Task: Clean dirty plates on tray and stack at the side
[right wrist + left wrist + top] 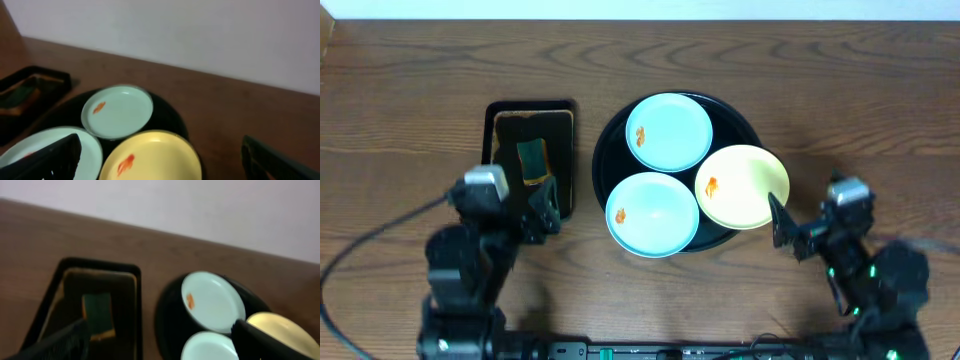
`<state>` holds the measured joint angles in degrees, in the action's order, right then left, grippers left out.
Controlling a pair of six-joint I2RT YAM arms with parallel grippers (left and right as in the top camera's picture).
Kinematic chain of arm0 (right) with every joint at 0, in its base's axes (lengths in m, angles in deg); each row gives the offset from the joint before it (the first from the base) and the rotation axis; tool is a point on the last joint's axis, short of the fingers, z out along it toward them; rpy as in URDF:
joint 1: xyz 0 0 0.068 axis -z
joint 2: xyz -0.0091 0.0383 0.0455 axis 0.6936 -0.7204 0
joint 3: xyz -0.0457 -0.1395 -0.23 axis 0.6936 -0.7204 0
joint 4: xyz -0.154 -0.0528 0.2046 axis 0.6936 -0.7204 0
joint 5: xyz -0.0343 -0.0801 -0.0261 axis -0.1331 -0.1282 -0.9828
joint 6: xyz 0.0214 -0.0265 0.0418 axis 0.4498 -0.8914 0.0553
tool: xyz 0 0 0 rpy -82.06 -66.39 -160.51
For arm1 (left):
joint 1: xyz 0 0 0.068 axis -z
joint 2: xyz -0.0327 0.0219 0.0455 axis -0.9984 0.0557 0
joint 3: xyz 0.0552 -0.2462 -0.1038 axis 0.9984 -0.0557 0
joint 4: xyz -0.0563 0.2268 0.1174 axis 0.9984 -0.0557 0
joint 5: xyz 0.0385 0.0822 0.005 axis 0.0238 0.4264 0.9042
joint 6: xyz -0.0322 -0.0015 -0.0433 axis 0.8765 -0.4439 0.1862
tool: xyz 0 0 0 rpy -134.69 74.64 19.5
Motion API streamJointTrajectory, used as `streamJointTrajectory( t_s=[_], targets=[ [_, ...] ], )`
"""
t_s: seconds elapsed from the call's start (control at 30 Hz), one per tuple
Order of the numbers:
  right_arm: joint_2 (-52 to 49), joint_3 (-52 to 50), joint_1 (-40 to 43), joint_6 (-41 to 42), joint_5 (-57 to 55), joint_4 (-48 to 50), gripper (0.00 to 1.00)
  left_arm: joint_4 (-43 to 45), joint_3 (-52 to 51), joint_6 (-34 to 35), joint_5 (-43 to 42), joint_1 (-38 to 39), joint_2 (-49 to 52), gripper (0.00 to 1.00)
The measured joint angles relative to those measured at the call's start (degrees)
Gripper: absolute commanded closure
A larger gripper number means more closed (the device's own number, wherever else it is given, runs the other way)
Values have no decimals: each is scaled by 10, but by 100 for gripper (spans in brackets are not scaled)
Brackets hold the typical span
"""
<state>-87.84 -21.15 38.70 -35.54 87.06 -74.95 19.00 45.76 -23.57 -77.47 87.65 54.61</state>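
The round black tray (603,160) holds three plates, each with an orange smear. One pale blue-green plate (668,132) lies at the far side. Another blue-green plate (652,214) lies at the near left. The pale yellow plate (742,186) lies at the right and overhangs the rim. My left gripper (546,207) is open and empty, left of the tray. My right gripper (783,226) is open and empty, just near-right of the yellow plate. The right wrist view shows the yellow plate (150,157) between my open right fingers (160,167). My left fingers (160,345) are spread wide.
A smaller rectangular black tray (490,140) with a green-yellow sponge (532,158) stands left of the round tray, just beyond my left gripper. It also shows in the left wrist view (55,280). Bare wooden table lies to the right of the round tray.
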Motion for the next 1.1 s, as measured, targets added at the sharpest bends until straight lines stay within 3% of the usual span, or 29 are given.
streamJointTrajectory(
  t_s=[0.23,0.4,0.67,0.77,0.93,1.1],
  targets=[
    [-216,221,0,-2,44,-193,1,-160,178,0,-58,0,155,10],
    [-347,377,0,-3,78,-272,1,-195,267,0,-97,0,210,9],
    [-389,405,0,36,229,-263,1,-201,270,2,-121,0,194,9],
    [-393,405,-2,55,218,-287,1,-204,271,13,-113,0,192,9],
    [-419,411,-22,92,158,-319,1,-282,276,94,-36,0,220,9],
    [-491,487,-40,107,116,-396,1,-324,298,121,-9,0,283,9]
  ],
)
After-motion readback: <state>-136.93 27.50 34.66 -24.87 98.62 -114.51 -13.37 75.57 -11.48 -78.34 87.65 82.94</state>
